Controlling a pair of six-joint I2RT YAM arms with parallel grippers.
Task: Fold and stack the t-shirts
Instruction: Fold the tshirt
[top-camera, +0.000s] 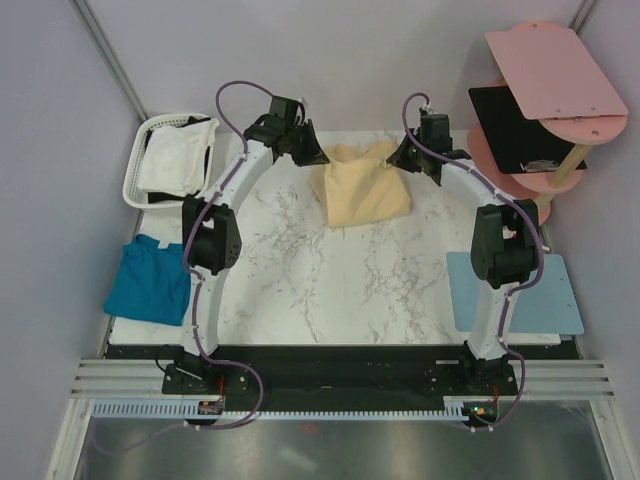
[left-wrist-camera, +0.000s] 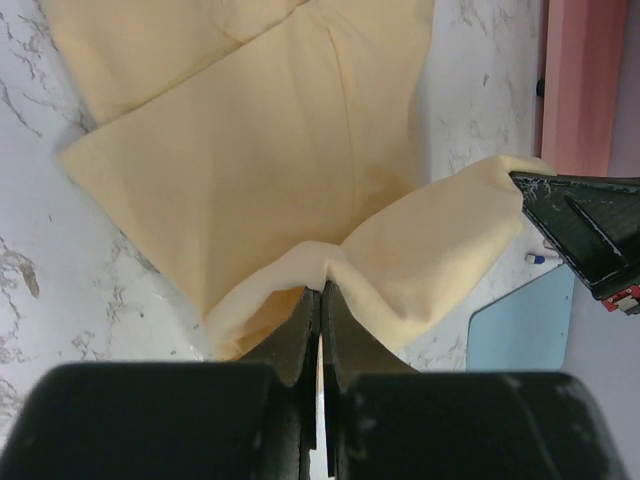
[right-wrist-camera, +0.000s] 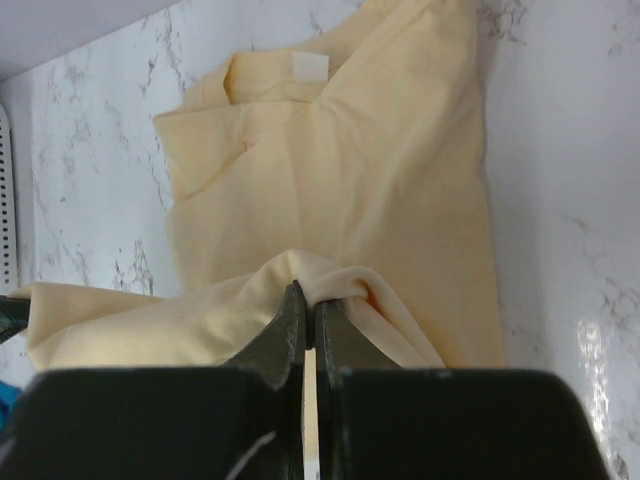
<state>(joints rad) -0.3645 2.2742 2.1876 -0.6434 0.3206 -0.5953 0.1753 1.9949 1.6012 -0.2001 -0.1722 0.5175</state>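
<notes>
The left pincer and right pincer are each clamping a raised edge of the pale yellow t-shirt, apparently for folding over the cloth beyond their tips.

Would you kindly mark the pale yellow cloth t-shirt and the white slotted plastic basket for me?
pale yellow cloth t-shirt (top-camera: 365, 195): top external view, on its folded body.
white slotted plastic basket (top-camera: 131, 180): top external view, on its left rim.

- Three soft cloth short-sleeved t-shirts: one pale yellow shirt, one teal blue shirt, one white shirt.
- One white slotted plastic basket.
- One flat light-blue rectangular mat.
- Two black two-finger grippers: left gripper, right gripper.
</notes>
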